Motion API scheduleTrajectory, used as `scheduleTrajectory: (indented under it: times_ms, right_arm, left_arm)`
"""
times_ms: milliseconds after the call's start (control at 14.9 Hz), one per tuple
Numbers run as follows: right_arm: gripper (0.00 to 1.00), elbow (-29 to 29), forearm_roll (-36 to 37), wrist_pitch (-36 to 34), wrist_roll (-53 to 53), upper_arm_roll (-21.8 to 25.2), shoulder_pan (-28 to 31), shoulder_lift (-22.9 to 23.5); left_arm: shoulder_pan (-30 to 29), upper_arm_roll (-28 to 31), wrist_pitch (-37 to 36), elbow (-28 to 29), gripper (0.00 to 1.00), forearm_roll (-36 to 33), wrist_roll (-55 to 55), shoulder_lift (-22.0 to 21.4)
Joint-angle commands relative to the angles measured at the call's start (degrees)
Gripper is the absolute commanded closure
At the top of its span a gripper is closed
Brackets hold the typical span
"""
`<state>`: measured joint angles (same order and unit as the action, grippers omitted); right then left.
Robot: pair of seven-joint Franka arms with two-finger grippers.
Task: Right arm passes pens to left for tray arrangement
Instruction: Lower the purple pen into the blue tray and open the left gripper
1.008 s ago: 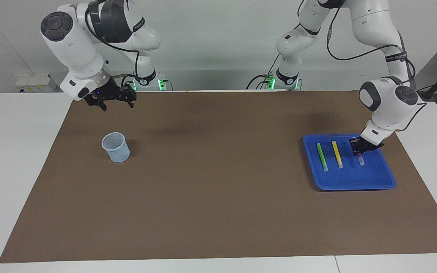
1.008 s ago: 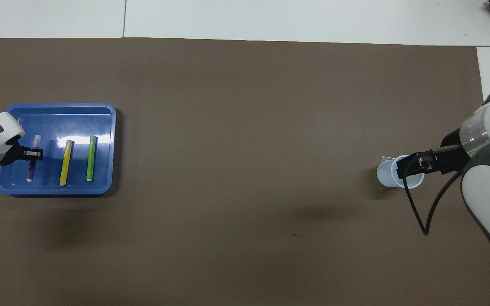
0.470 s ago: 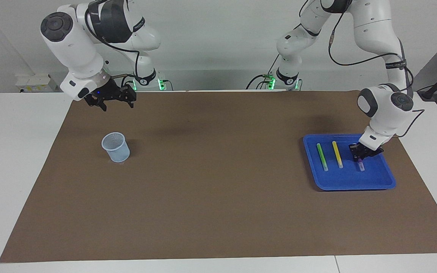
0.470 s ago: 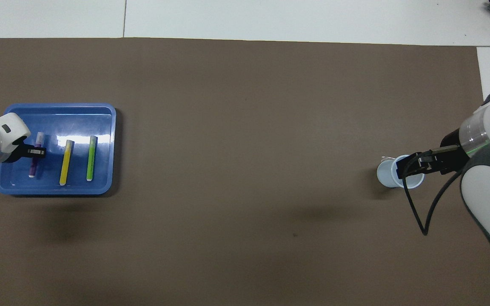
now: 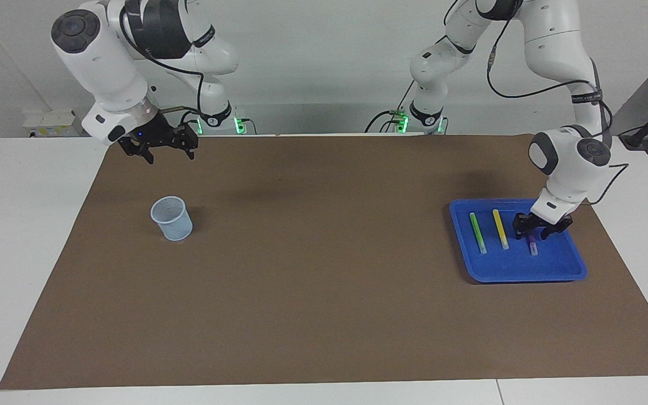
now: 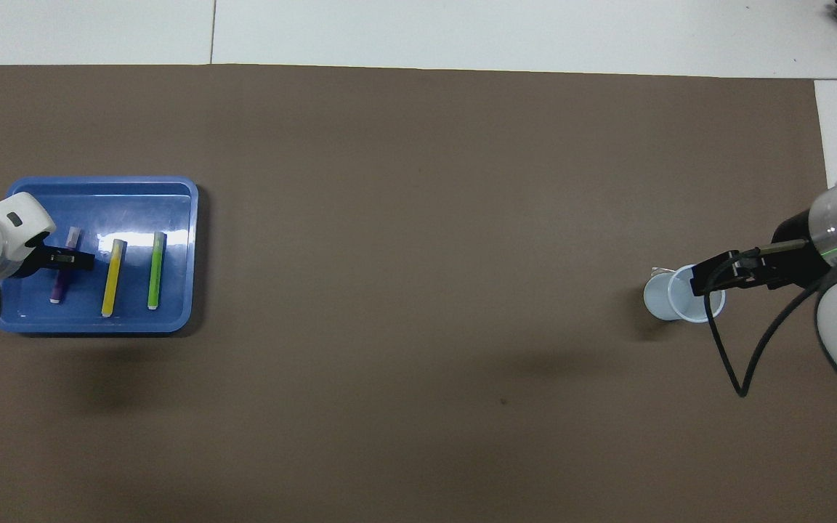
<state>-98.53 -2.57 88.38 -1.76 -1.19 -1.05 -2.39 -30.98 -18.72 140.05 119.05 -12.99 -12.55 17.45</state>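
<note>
Now freed, the purple pen [image 5: 532, 246] lies in the tray [image 5: 554, 270] beside yellow [image 5: 500, 228] and green [image 5: 477, 232], neatly parallel; left pincer [image 5: 543, 228] has spread just above it. Right pincer [image 5: 162, 147], spread, is drawing back, raised, over the worktop [image 5: 324, 292] near the cup [image 5: 172, 218].

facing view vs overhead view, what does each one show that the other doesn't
Only the facing view shows both arm bases and that the right end effector hangs in the air, apart from the pale blue cup. Both views look down into that cup. Both show the green, yellow and purple marker pens in the shallow blue plastic tray, the left end effector open over the purple one.
</note>
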Motion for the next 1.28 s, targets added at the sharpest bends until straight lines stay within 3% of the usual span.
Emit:
scheduleTrajectory:
  times_ms: [0, 269, 739, 1209]
  right_arm:
    - [0.00, 4.21, 1.42, -3.47, -0.70, 0.66, -0.36, 0.01]
    - [0.00, 4.66, 2.57, -4.36, -0.79, 0.57, -0.36, -0.16]
    - [0.00, 4.40, 2.39, -3.04, -0.79, 2.24, -0.53, -0.07]
    - [0.00, 4.05, 2.39, -2.78, -0.70, 2.24, -0.62, -0.16]
  left_arm:
    - [0.48, 0.17, 0.67, -0.04, 0.00, -1.34, 2.01, 0.48]
    - [0.57, 0.00, -2.31, -1.70, 0.00, -0.90, 2.01, 0.31]
    - [2.85, -0.79, -20.76, -11.90, 0.00, 4.38, 2.79, -3.29]
    - [8.65, -1.50, -32.62, -19.80, 0.00, 7.97, 13.95, -7.78]
